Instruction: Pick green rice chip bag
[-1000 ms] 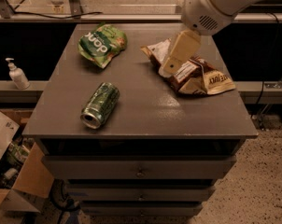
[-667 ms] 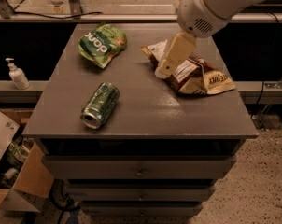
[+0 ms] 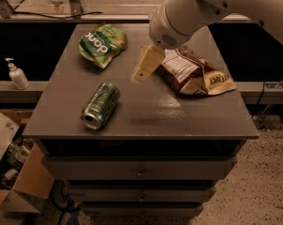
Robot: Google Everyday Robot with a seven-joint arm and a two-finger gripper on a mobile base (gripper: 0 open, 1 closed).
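The green rice chip bag [image 3: 102, 44], a crinkled green pouch with white lettering, lies at the far left of the grey cabinet top [image 3: 146, 107]. My gripper [image 3: 146, 65] hangs above the middle of the top, right of the bag and apart from it, with nothing seen in it. The white arm comes in from the upper right.
A green drink can [image 3: 100, 105] lies on its side near the front left. A larger brown-and-cream snack bag [image 3: 195, 73] lies right of the gripper. A sanitizer bottle [image 3: 17, 74] stands on a ledge at left; cardboard boxes [image 3: 15, 172] sit on the floor.
The gripper has moved left, away from the brown-and-cream bag and toward the green rice chip bag. The objects on the cabinet have not moved.
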